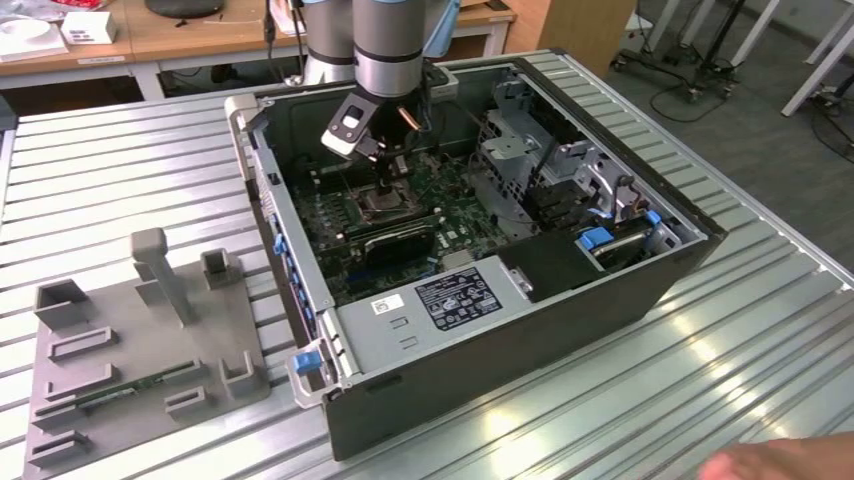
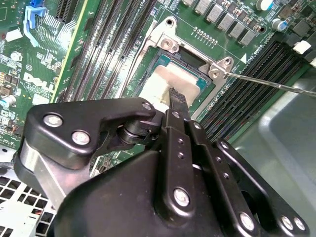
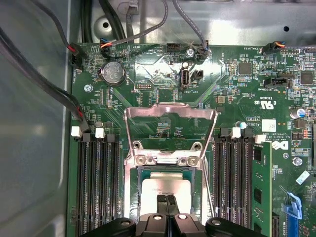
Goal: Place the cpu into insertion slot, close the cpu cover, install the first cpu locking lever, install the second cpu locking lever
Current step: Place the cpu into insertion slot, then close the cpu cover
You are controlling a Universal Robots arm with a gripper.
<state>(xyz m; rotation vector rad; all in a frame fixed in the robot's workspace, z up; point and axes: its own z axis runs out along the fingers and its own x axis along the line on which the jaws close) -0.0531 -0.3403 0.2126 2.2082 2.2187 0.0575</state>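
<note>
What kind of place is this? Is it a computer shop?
Probably a robot lab or workshop: a robot arm reaches into an open computer case on a ribbed metal table, with wooden desks behind.

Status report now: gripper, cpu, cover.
Gripper shut, tips over the small square silver-grey cpu. Cpu lies in the silver-rimmed square insertion slot. Thin silver frame cpu cover standing open. No obstruction seen.

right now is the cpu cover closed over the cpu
No, the cpu cover stands hinged open, leaving the cpu's metal top bare.
</note>
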